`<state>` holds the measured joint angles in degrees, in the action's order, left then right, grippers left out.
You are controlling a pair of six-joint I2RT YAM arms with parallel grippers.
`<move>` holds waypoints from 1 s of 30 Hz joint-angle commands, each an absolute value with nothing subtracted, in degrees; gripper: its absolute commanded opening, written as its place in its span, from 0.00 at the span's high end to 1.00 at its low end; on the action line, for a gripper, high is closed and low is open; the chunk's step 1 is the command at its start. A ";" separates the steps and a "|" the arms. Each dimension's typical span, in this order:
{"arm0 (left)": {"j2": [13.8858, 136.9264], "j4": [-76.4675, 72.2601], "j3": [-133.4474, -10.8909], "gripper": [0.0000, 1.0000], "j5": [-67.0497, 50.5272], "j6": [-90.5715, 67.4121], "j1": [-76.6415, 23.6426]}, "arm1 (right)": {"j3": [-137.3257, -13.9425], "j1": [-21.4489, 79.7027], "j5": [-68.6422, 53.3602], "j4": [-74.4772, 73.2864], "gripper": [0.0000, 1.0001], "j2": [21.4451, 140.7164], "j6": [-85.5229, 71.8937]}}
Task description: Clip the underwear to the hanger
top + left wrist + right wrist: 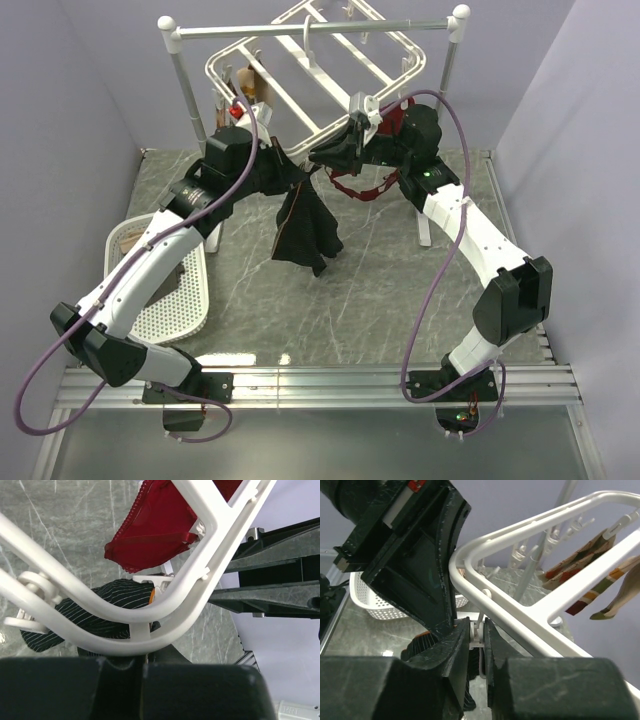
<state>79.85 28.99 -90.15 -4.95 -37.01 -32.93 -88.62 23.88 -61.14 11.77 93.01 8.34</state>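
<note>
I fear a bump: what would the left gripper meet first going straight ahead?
The hanger: its curved corner bar crosses right in front of the left gripper, apparently very close; the underwear lies just beyond.

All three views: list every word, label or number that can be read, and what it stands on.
No text can be read.
Left wrist view: raised marks on a grey part at the bottom right, too blurred to read.
Other views: none.
</note>
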 commanded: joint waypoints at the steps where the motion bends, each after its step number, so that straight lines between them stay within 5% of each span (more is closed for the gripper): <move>1: 78.93 24.87 -93.16 1.00 -7.64 -35.86 -32.17 | -89.12 24.61 -64.16 13.01 0.77 90.62 7.03; 18: 79.72 24.61 -93.60 1.00 -10.01 -34.98 -30.15 | -89.74 24.52 -63.11 12.40 0.44 90.26 6.32; 30: 79.37 22.77 -93.34 1.00 -16.16 -31.73 -29.53 | -89.74 24.35 -61.96 5.98 0.62 89.91 13.52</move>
<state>80.62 28.23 -91.64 -12.99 -33.56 -29.82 -88.62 24.01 -62.15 8.01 92.58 10.22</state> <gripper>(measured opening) 0.024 0.386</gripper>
